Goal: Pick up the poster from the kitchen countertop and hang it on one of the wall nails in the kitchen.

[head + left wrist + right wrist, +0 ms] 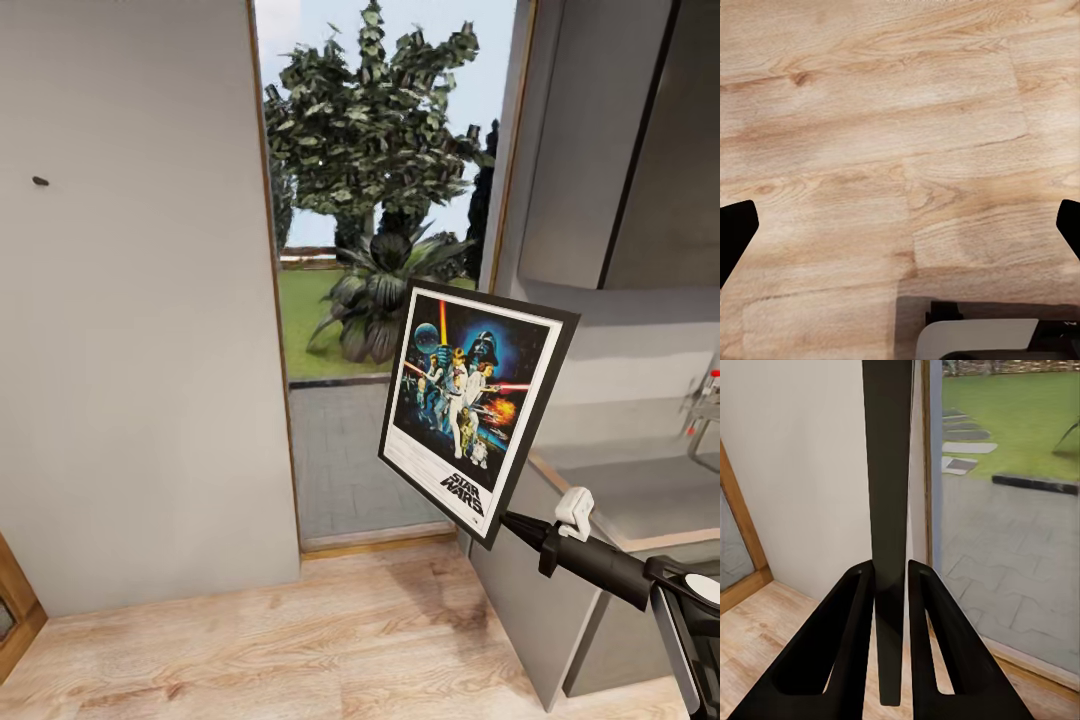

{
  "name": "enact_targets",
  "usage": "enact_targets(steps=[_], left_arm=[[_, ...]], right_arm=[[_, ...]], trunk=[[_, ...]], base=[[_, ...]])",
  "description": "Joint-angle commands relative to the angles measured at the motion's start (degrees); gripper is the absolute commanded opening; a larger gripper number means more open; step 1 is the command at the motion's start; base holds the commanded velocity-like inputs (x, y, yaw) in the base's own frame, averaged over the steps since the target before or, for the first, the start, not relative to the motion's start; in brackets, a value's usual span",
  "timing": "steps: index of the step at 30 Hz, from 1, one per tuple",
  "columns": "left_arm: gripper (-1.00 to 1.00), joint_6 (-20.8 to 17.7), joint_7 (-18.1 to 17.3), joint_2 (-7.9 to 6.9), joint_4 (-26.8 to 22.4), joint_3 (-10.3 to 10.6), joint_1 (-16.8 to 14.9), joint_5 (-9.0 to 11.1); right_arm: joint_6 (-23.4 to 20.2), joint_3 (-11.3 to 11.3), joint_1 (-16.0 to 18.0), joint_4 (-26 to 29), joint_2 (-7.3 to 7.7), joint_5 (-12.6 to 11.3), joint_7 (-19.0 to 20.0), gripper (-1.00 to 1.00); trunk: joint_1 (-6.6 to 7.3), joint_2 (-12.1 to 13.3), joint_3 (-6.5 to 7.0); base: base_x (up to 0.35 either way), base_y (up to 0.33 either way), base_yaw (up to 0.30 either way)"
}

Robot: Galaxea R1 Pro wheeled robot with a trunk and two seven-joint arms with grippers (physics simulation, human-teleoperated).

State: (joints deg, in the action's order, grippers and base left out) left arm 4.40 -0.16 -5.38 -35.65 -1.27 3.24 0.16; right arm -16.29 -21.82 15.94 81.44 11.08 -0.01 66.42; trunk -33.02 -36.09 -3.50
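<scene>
Right gripper (512,522) is clamped on the poster (478,405) at its lower right corner, holding it in the air mid-frame in the head view, tilted, art facing the camera. Right wrist view: fingers (847,637) pinch the poster's (888,495) dark edge from both sides. Nail (40,181) sits upper left on the grey wall (140,350), well apart from the poster. Countertop (650,500) is at right edge. Left gripper (900,225): tips spread wide over wood floor (885,135), nothing between them.
</scene>
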Motion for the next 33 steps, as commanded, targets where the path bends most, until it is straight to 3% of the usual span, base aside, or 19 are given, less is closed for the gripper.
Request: enact_targets(steps=[1,33], left_arm=[[1.0,0.1,0.0,0.01,-0.1,-0.1,0.0,0.0],[1.0,0.1,0.0,0.02,0.0,-0.1,0.0,0.0]], right_arm=[[-0.7,-0.1,0.1,0.0,-0.01,-0.1,0.4,-1.0],[-0.5,-0.1,0.1,0.0,-0.01,-0.1,0.4,-1.0]], trunk=[[0.2,0.3,0.09],[7.23,13.2,5.84]], base=[[0.0,0.0,0.0],[0.0,0.0,0.0]])
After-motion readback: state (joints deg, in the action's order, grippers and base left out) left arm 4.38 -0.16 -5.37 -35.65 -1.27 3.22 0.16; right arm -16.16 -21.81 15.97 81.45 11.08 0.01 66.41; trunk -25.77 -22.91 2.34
